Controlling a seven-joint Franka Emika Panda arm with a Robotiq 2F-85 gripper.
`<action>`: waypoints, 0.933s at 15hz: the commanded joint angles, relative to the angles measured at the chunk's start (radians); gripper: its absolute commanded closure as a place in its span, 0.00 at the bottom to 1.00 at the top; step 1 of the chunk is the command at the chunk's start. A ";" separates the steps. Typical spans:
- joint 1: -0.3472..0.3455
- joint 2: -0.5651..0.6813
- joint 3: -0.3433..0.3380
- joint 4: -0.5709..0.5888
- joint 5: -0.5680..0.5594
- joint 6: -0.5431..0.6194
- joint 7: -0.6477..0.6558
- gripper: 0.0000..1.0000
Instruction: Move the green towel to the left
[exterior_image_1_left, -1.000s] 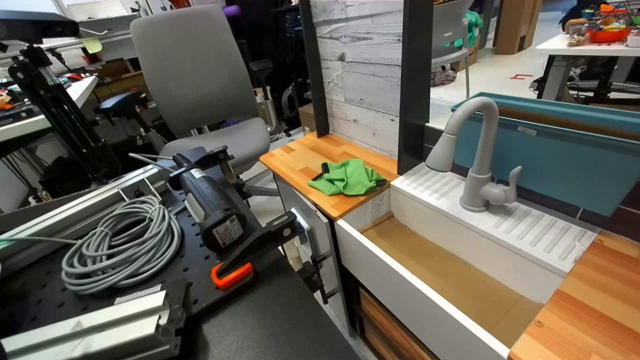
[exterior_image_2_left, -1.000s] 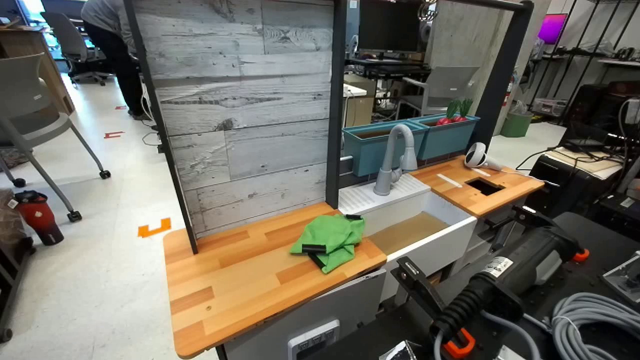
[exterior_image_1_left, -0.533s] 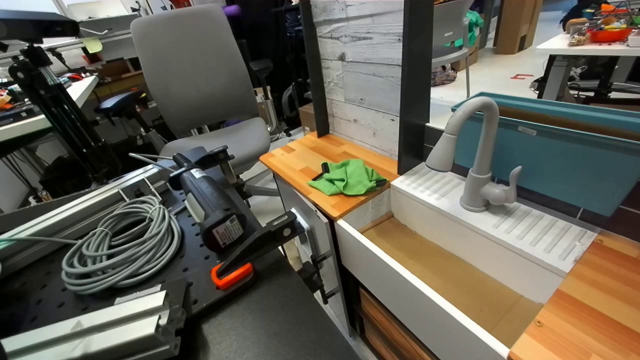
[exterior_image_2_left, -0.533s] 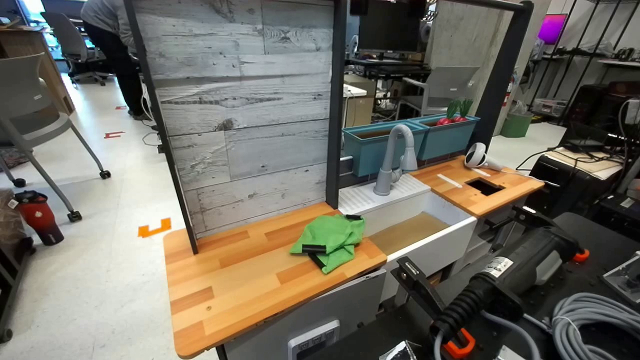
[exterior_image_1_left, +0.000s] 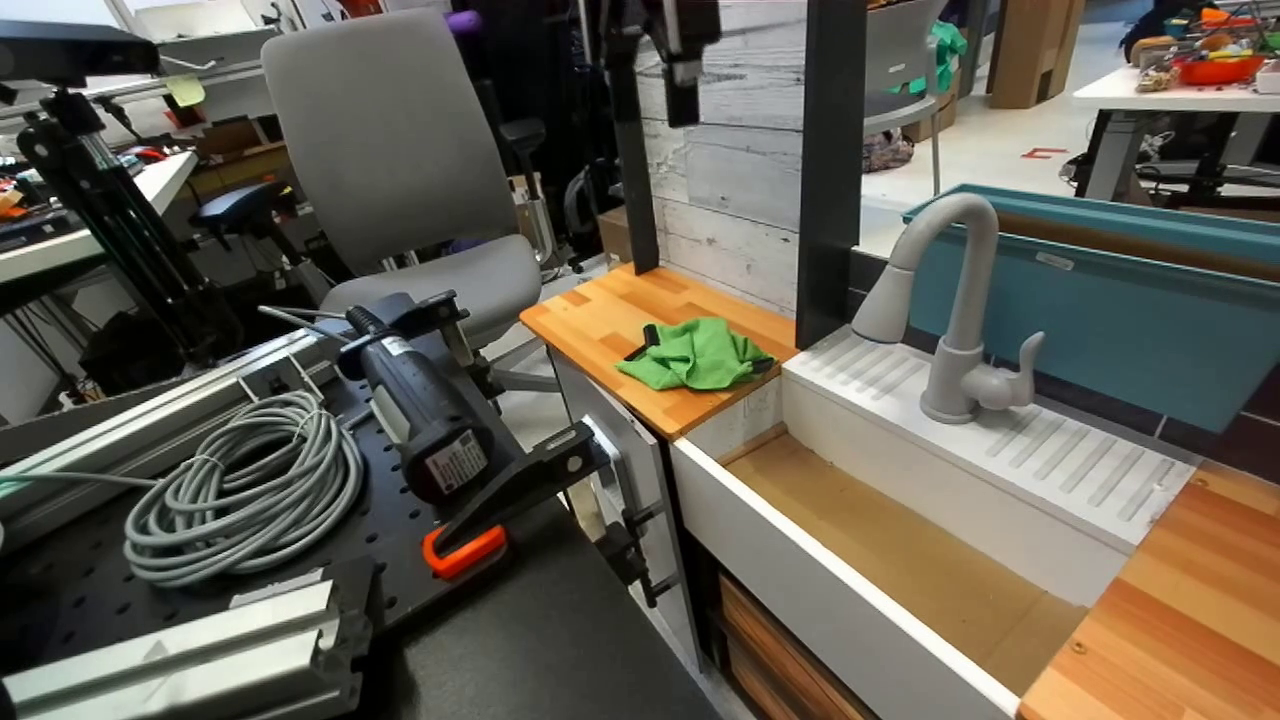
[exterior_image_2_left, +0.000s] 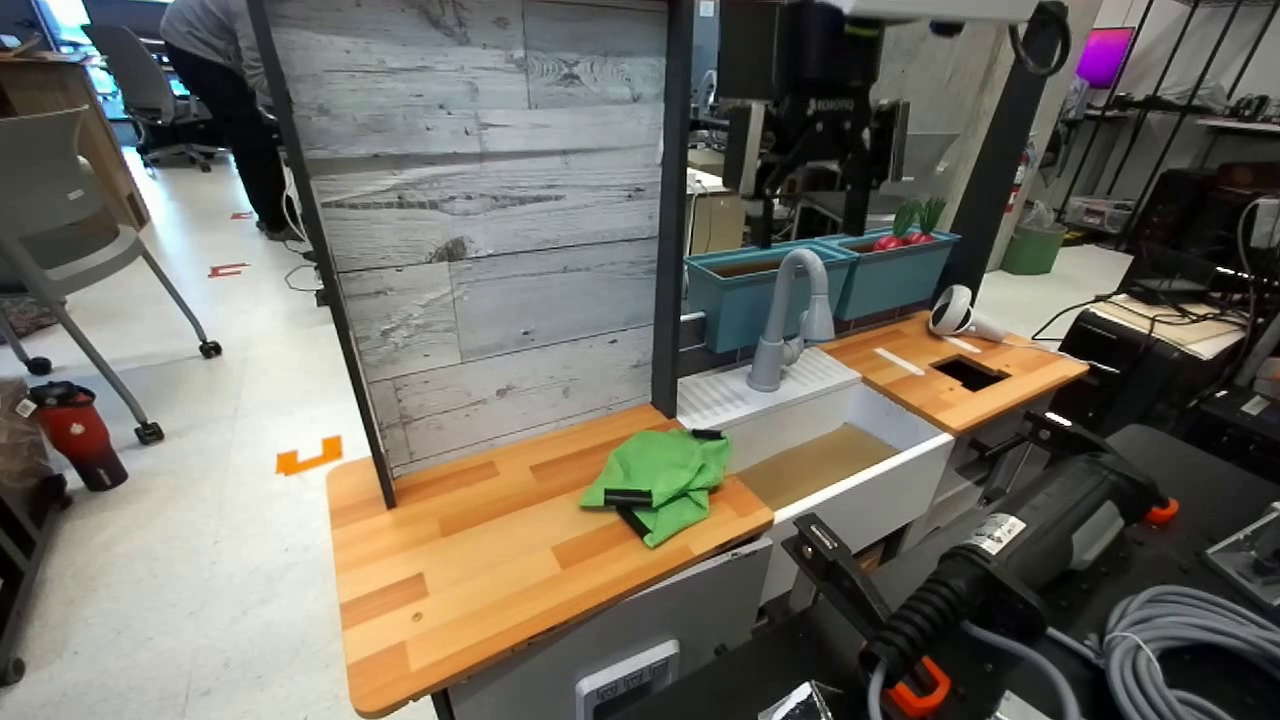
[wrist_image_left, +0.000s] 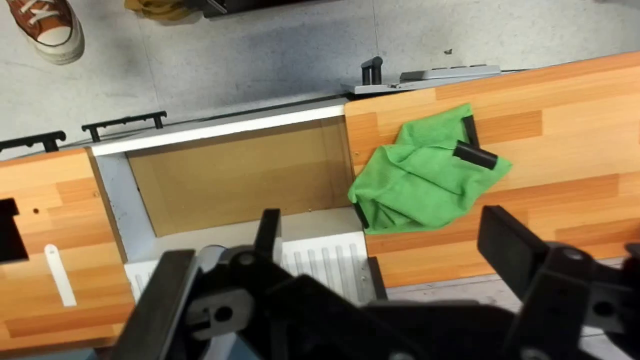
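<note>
Orange-brown wooden countertop is bearing the crumpled green cloth towel at its end beside the white rectangular sink; black two-fingered gripper is hanging well above, wide apart and empty, probably spread for straddling the towel.

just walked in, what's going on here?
A teleoperated robot arm is meant to move the green towel left, but isn't handling anything right now. Its pincer hangs open and empty, raised above counter height. The towel lies crumpled on the wooden counter, close beside the sink, not yet grasped.
</note>
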 joint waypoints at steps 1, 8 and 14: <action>0.008 0.208 -0.037 0.140 0.007 0.010 0.047 0.00; 0.030 0.509 -0.071 0.337 0.024 0.024 0.107 0.00; 0.065 0.691 -0.110 0.488 0.012 0.027 0.159 0.00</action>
